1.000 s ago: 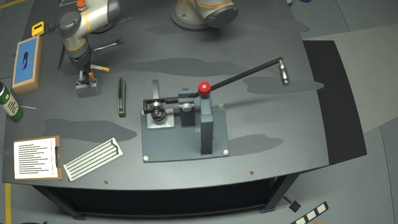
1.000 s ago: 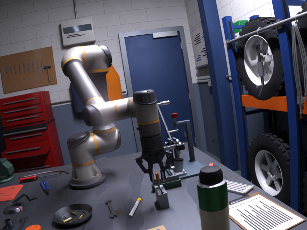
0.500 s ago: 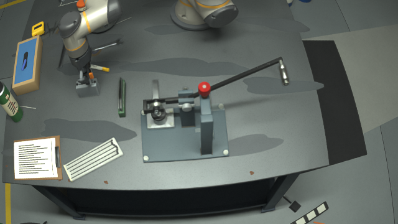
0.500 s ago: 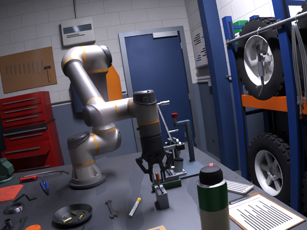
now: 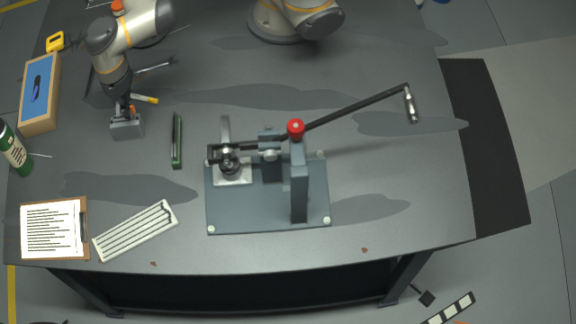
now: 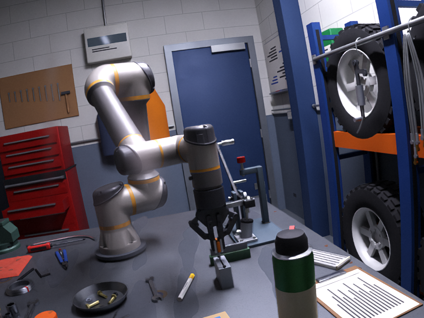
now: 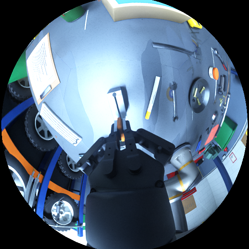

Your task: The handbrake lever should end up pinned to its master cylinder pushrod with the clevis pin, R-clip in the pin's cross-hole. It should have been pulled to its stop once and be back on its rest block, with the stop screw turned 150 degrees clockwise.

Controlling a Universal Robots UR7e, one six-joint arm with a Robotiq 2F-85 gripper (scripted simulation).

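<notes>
An orange-handled R-clip (image 6: 218, 247) stands upright in a small grey holder block (image 5: 127, 127) at the table's left rear, and my gripper (image 7: 120, 134) is straight above it. The fingers are closed on the clip's orange top (image 7: 120, 130), while its thin wire (image 7: 117, 105) still runs down into the block. To the right, the handbrake fixture's blue baseplate (image 5: 267, 193) carries the master cylinder (image 5: 229, 164) and a post with the red-capped stop screw (image 5: 295, 129). The black lever (image 5: 355, 108) is raised, its silver grip (image 5: 410, 106) high to the right. I cannot make out the clevis pin.
Behind the block lie a yellow-tipped marker (image 5: 145, 98) and a spanner (image 5: 155, 66). A green tray (image 5: 176, 140) lies between block and fixture. A blue-topped box (image 5: 39, 93), a green bottle (image 5: 13, 148), a clipboard (image 5: 53, 228) and a white ribbed tray (image 5: 135, 229) line the left side.
</notes>
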